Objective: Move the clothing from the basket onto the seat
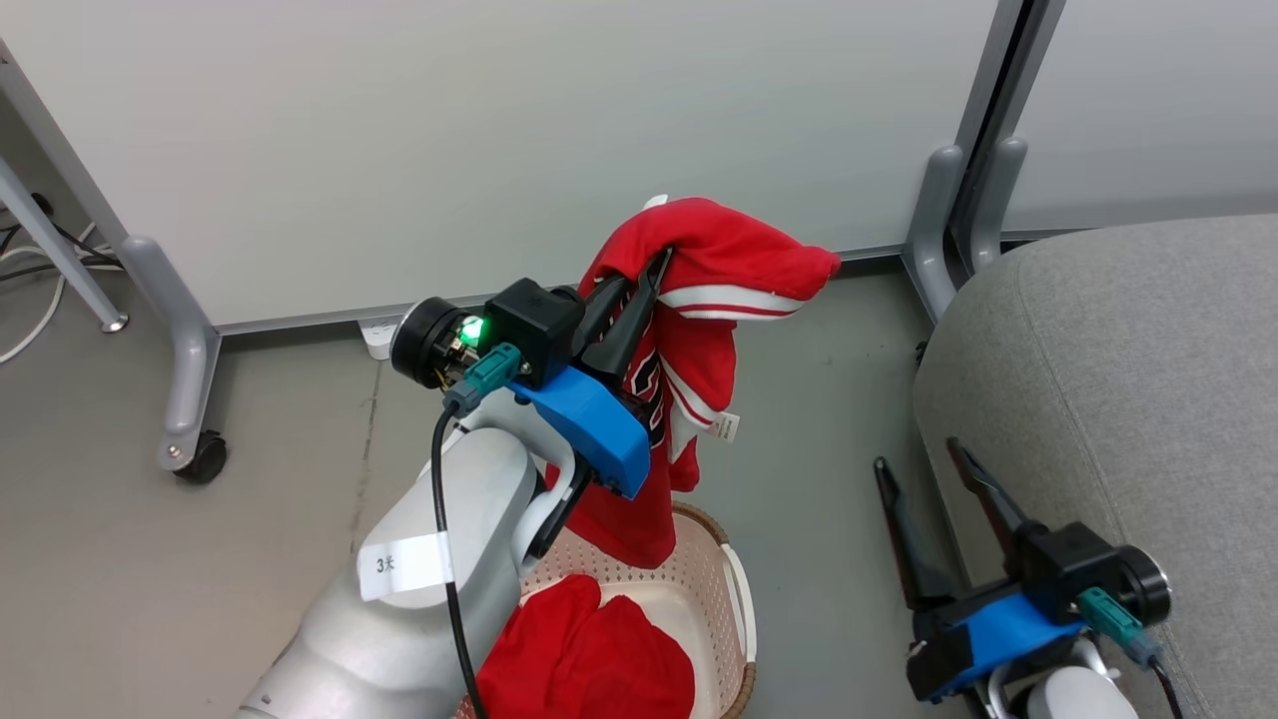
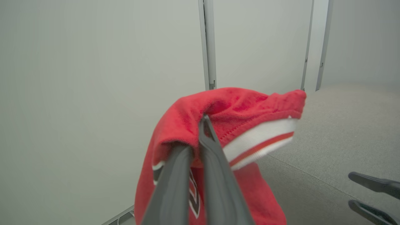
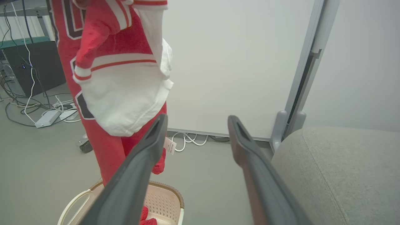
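Observation:
My left gripper (image 1: 654,275) is shut on a red jersey (image 1: 699,300) with white stripe trim and dark lettering, held high so it hangs down over the basket (image 1: 714,574). The left wrist view shows the same fingers (image 2: 215,162) pinching the red cloth (image 2: 237,106). A plainer red garment (image 1: 589,654) lies inside the cream perforated basket. The grey seat (image 1: 1128,399) fills the right side. My right gripper (image 1: 919,464) stands open low beside the seat's edge, nothing between its fingers (image 3: 140,168); past them hangs the jersey (image 3: 115,75) above the basket (image 3: 165,197).
A white partition wall (image 1: 499,150) on grey castor feet (image 1: 185,399) runs behind the basket. Another grey post (image 1: 949,220) stands by the seat's far corner. Cables and a power strip (image 3: 47,117) lie on the floor at the left.

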Tool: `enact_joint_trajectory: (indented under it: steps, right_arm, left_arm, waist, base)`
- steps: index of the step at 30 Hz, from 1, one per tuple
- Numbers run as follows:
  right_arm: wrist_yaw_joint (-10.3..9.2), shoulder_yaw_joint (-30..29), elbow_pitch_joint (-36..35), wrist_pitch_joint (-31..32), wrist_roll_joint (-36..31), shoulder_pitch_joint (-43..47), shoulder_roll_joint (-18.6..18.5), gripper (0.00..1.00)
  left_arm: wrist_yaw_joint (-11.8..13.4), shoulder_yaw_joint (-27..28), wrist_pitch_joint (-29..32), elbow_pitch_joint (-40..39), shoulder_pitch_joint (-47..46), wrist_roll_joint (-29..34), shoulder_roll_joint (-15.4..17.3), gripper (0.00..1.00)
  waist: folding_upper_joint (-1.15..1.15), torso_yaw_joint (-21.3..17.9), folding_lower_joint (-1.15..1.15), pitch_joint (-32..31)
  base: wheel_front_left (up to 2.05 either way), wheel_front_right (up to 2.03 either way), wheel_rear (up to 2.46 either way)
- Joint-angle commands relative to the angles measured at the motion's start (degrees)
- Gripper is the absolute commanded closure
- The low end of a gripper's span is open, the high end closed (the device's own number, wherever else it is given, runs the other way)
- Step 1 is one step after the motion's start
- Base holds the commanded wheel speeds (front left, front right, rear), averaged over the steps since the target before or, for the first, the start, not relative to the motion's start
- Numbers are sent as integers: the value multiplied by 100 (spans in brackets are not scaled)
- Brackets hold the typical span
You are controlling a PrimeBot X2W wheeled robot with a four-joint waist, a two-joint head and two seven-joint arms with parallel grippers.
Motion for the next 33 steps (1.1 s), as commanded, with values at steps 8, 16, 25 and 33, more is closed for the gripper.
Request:
enact_joint_trajectory:
  steps: [8,16,25,33]
  right_arm:
    - [1,801,-115,-22,156,-411,27,0]
    - [1,1393,99,-22,379,-852,50,0]
    - [1,1579,637,-21,586,-1493,64,0]
    - [1,1715,1123,-22,857,-2028,62,0]
  left_arm:
    - [19,-14,-31,-3,-41,62,3,100]
    - [20,-96,-31,11,-155,79,-43,100]
    - [10,-356,-31,-9,-317,5,-98,100]
    - [105,-702,-31,-229,-479,-215,-104,100]
  waist:
    - [-1,14,0,124]
    - [-1,120,0,241]
    - [-1,372,0,387]
    - [-1,553,0,558]
  base:
    - [0,0,0]
    - [0,0,0]
    - [0,0,0]
    - [0,0,0]
